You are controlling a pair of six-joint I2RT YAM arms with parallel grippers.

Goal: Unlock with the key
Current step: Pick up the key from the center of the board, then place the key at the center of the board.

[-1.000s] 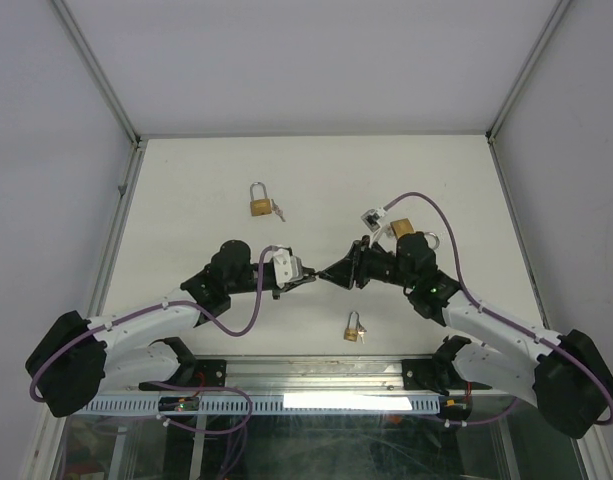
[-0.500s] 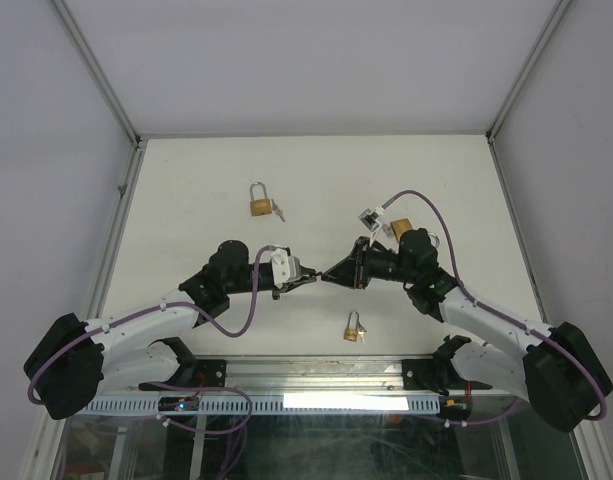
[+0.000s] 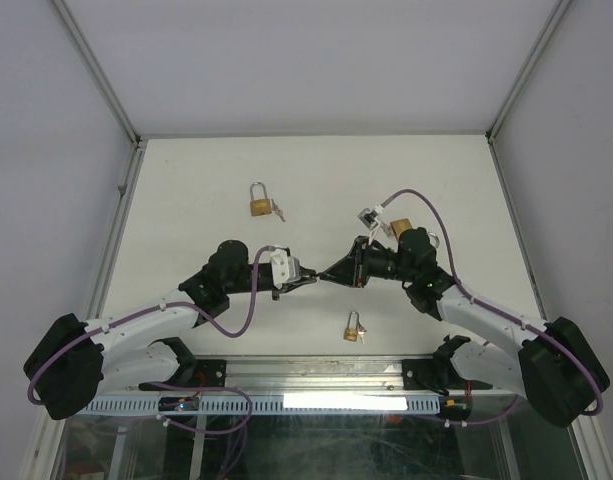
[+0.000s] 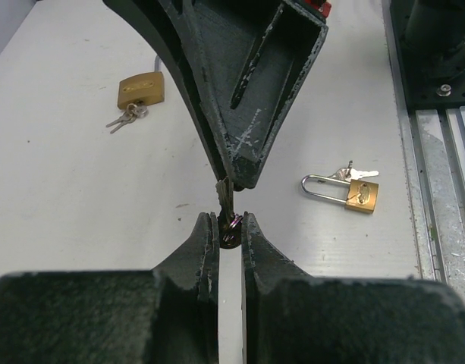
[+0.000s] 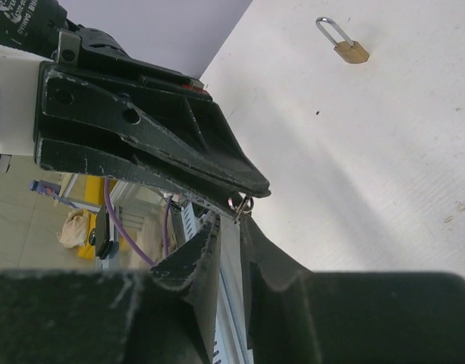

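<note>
- Top external: a matt white table [image 3: 186, 180] stood between pale grey walls [image 3: 286, 60]. Three brass padlocks lay on it. From the meeting grippers, one brass padlock [image 3: 259, 205] lay at 11 o'clock, one brass padlock [image 3: 353, 332] at 5 o'clock, and one brass padlock [image 3: 403, 226] at 2 o'clock, partly hidden by the right arm. The left gripper [image 3: 308, 280] and right gripper [image 3: 331, 273] met tip to tip; the key was too small to make out here.
- Left wrist: two padlocks showed, one brass padlock [image 4: 141, 89] at 11 o'clock from the key and one brass padlock [image 4: 362, 196] at 3 o'clock. The left gripper [image 4: 228, 220] was clenched on the head of a small silver key [image 4: 224, 196]. Its blade ran up into the slightly open tip of the right gripper [image 4: 236, 178].
- Right wrist: one brass padlock [image 5: 350, 51] lay far off at 1 o'clock. The right gripper [image 5: 230, 227] was closing on the small silver key [image 5: 238, 206] just beneath the left gripper [image 5: 251, 189].
</note>
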